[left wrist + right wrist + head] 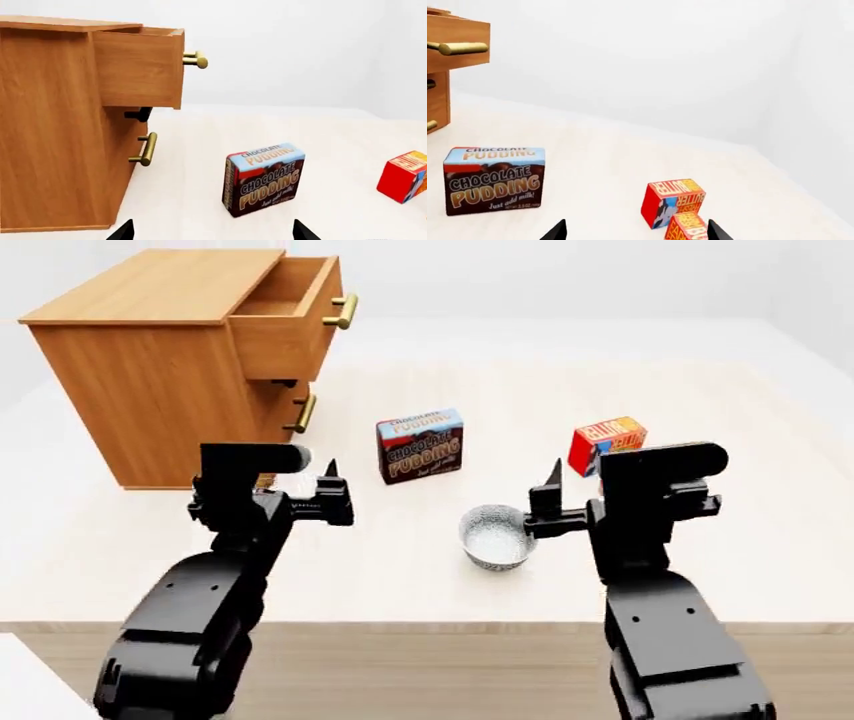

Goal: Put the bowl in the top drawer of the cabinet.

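White speckled bowl (498, 535) sits low centre on the worktop (747, 490), ungrasped; the top drawer (287, 315) upper left is open. Your right gripper (550, 502) hangs open and empty beside it, so lower onto the rim.

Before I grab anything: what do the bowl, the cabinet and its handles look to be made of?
The bowl looks like glazed ceramic: white with fine grey speckling, though painted metal is possible. The cabinet looks like honey-brown wood, with visible grain and a matte finish. The top drawer's handle looks like brass: a yellow metallic bar with a soft sheen.
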### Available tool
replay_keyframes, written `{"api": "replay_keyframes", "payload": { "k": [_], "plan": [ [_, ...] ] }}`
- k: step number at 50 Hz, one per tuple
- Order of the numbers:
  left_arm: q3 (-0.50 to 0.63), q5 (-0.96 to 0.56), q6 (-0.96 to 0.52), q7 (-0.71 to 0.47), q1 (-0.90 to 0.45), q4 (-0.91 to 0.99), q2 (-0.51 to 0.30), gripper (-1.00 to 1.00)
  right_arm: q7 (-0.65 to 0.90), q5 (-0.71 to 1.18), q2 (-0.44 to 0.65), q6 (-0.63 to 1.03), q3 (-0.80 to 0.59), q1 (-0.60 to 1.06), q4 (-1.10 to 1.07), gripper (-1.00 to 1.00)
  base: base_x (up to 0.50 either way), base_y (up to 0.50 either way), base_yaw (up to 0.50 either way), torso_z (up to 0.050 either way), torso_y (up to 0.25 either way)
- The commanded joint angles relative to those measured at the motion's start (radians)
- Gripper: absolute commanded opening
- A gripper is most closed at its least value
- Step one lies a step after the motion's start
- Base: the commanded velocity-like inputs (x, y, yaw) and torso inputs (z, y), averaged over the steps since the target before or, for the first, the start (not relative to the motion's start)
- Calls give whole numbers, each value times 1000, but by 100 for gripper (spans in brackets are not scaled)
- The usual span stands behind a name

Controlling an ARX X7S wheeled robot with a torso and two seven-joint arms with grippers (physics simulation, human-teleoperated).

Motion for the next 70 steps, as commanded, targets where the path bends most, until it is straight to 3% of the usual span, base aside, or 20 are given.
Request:
{"api": "replay_keyframes", "payload": {
  "k": [1,8,13,24,70],
  "plan": [
    [-10,-38,-218,-19,-341,-96,-7,100,-92,51,18,256,17,310,50,100,0,0,0,50,0],
    [-8,-38,-298,-45,-545,-160,1,100,-120,48,37,319,-14,489,90,100,0,0,0,50,0],
    [9,-11,-278,-59,-680,-276,9,100,-116,26,49,333,-42,592,121,100,0,0,0,50,0],
    [15,-8,-260,-38,-886,-511,24,100,-89,-1,59,281,-53,658,203,100,186,0,0,18,0],
    [24,-7,-202,-48,-1022,-875,36,100,-85,-1,84,221,-93,602,202,100,500,0,0,0,1]
  ]
}}
